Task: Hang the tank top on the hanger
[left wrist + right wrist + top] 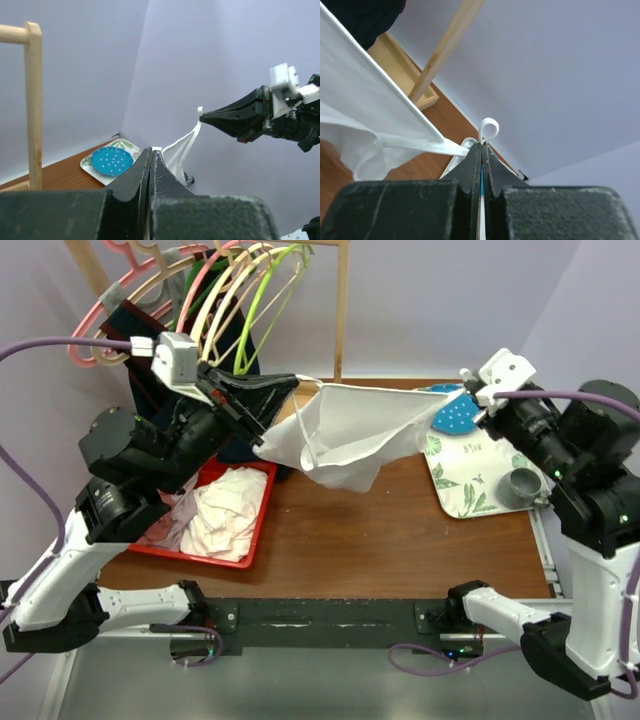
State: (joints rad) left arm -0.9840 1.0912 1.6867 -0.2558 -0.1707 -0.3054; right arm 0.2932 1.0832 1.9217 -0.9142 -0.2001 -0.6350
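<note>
The white tank top (350, 435) hangs stretched in the air between my two grippers, above the wooden table. My left gripper (292, 381) is shut on its left strap; in the left wrist view (151, 150) the jaws are closed, with white fabric (182, 150) just past the tips. My right gripper (468, 390) is shut on the right strap. In the right wrist view (482, 144) a small loop of strap (489, 127) pokes out above the tips and the top (365, 115) trails off to the left. The lime hanger (262, 310) hangs on the rack at the back left, apart from the top.
Pink and cream hangers (215, 300) hang beside the lime one on the wooden rack (342, 310). A dark navy garment (150, 390) hangs below them. A red basket (262, 520) of clothes sits front left. A leaf-print tray (455, 490) with a blue plate (455, 418) and a grey cup (520, 485) lies at the right.
</note>
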